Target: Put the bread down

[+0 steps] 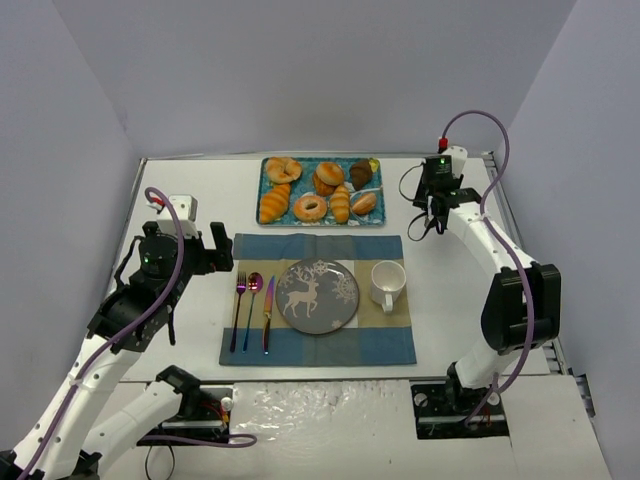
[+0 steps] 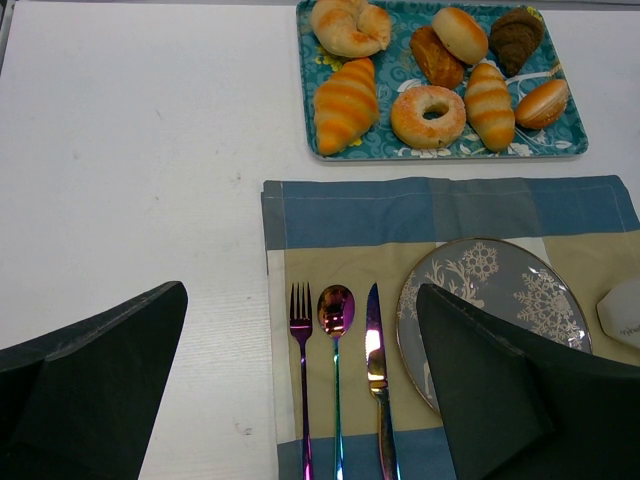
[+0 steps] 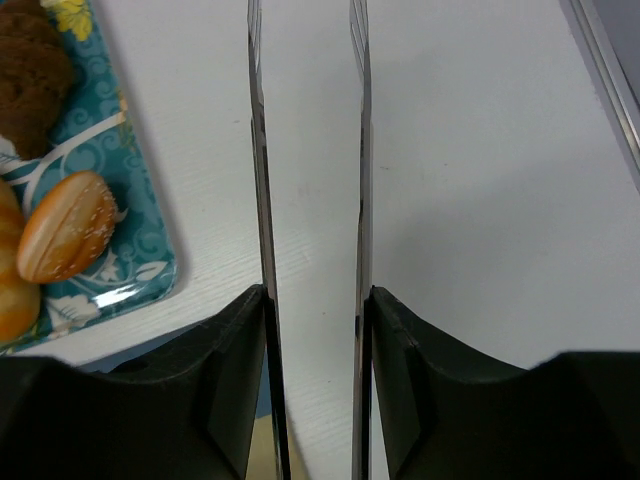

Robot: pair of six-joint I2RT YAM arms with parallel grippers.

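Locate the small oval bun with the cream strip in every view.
Top external: bun in the lower-right corner of the tray.
Left wrist: bun at upper right.
Right wrist: bun at the left edge.
Shared landmark: the teal tray under it.

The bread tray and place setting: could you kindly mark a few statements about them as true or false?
The bread lies on the tray. True.
The plate holds the doughnut. False: the plate is bare; the doughnut is on the tray.
The mug stands right of the plate in the top view. True.
The right tool grips the bread. False: it holds nothing and hangs over the table beside the tray.
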